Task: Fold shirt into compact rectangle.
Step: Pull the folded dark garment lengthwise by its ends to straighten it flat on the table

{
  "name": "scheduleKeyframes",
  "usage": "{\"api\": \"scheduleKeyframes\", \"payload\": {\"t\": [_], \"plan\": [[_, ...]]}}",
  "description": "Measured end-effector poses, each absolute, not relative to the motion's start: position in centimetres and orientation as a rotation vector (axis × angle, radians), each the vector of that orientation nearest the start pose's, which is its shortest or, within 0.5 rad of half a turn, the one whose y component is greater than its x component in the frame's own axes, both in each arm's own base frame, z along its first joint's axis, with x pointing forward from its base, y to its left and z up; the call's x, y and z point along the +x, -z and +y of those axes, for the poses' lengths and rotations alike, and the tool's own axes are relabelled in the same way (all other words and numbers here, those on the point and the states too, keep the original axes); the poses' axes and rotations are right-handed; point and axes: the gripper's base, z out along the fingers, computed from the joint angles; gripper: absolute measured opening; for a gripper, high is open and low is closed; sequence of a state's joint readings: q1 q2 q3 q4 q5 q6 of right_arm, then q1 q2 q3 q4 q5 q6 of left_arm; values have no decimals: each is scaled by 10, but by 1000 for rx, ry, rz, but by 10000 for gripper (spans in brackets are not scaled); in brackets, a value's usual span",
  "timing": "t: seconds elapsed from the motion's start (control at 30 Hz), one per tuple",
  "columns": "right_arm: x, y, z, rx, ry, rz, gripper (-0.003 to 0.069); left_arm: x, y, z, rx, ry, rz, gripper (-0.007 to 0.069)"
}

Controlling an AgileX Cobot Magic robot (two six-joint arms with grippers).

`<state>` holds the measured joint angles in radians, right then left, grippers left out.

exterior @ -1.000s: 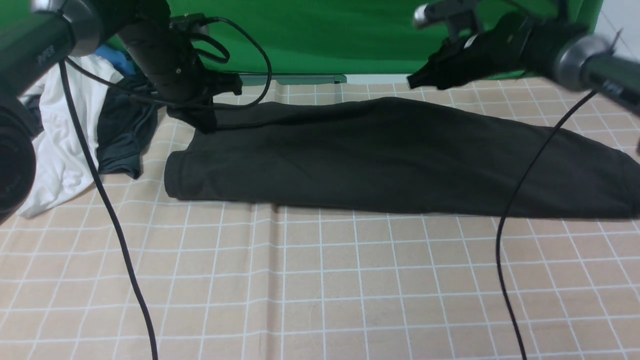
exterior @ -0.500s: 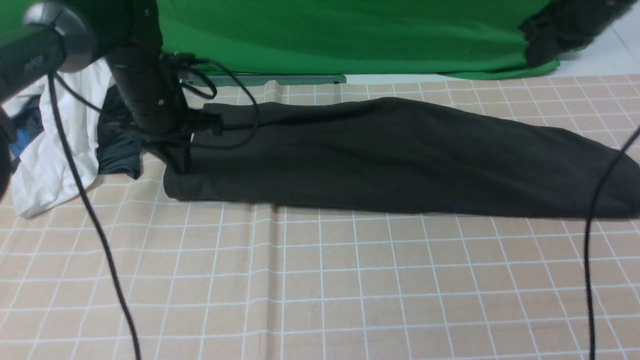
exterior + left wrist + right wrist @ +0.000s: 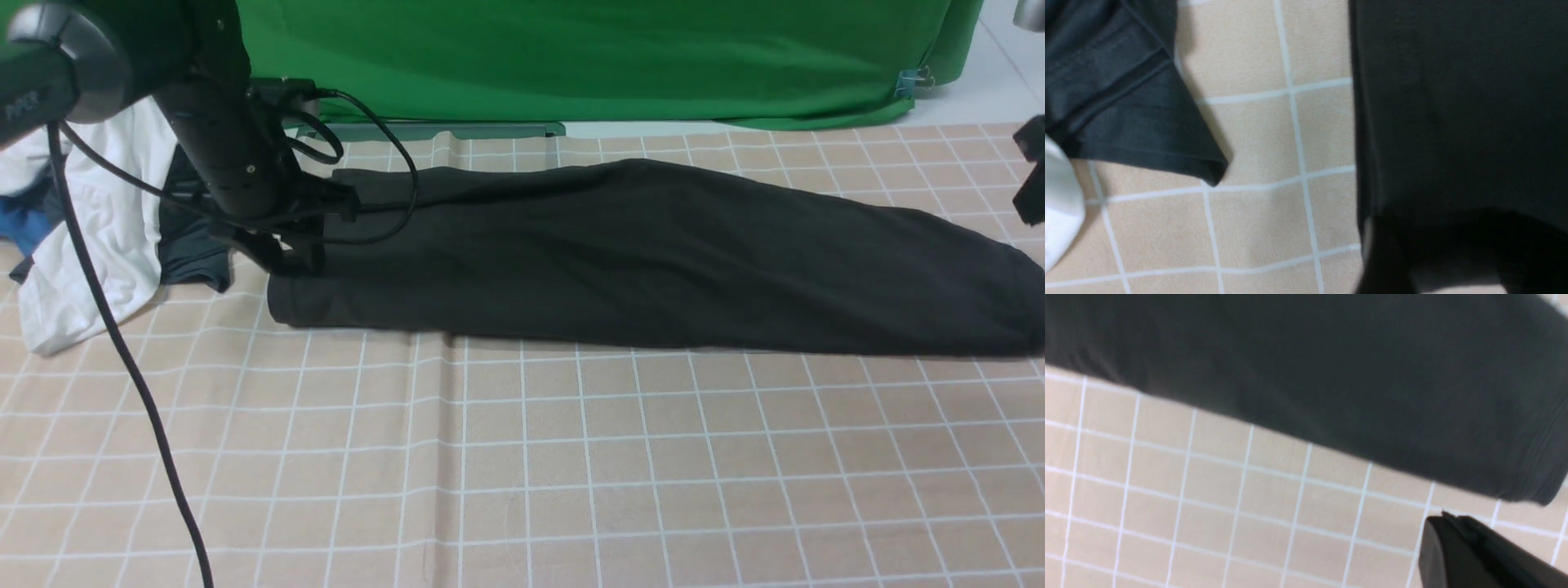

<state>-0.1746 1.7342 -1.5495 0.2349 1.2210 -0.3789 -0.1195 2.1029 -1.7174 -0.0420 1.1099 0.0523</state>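
Observation:
The black shirt point(image 3: 637, 253) lies as a long folded band across the checked tablecloth, from the left of the middle to the right edge. My left gripper point(image 3: 292, 260) hangs low over the shirt's left end, close to its edge. In the left wrist view its two dark fingers stand apart, so the left gripper point(image 3: 1453, 232) is open over the shirt point(image 3: 1453, 102) with no cloth pinched. My right gripper point(image 3: 1030, 184) is at the far right edge, off the shirt. In the right wrist view the right gripper point(image 3: 1443, 522) is shut and empty, above bare cloth beside the shirt point(image 3: 1331, 367).
A pile of white clothes point(image 3: 98, 220), blue cloth point(image 3: 24, 220) and a smaller dark grey garment point(image 3: 192, 253) lies at the left, a hand's width from the shirt's end. The dark garment point(image 3: 1126, 102) shows beside the shirt. A green backdrop point(image 3: 571, 57) closes the back. Cables hang from the left arm.
My left gripper came down and toward me along the shirt's left end and opened. My right arm swung from above the shirt's back edge out to the right.

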Motion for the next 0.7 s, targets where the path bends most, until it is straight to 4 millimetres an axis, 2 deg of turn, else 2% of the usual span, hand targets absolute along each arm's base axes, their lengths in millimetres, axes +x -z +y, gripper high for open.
{"api": "scheduleKeyframes", "payload": {"t": [0.07,0.17,0.23,0.3,0.4,0.43,0.47,0.5,0.53,0.6,0.67,0.7], "plan": [[353,-299,-42,-211,-225,2852,34,436,-195,-55,226,48,2984,521],[348,-281,-47,-145,-161,2927,38,440,-178,-56,209,63,3010,632],[345,-270,-54,-49,-66,2956,57,442,-168,-58,200,83,3026,654],[344,-263,-61,40,1,2948,106,443,-163,-58,188,102,3030,641],[345,-258,-65,90,27,2927,194,443,-161,-59,176,122,3041,584],[345,-255,-68,109,37,2913,285,443,-159,-59,169,137,3052,511],[345,-254,-68,113,37,2914,297,444,-159,-59,167,140,3052,489],[348,-252,-71,131,45,2897,398,444,-158,-60,155,163,3059,379],[350,-249,-72,135,46,2893,447,444,-158,-61,153,173,3062,324],[354,-243,-74,146,50,2885,506,444,-158,-62,178,186,3060,211],[362,-228,-76,158,54,2895,551,444,-159,-64,201,187,3057,90],[365,-222,-76,164,54,2892,559,444,-159,-64,207,185,3056,71]]}}
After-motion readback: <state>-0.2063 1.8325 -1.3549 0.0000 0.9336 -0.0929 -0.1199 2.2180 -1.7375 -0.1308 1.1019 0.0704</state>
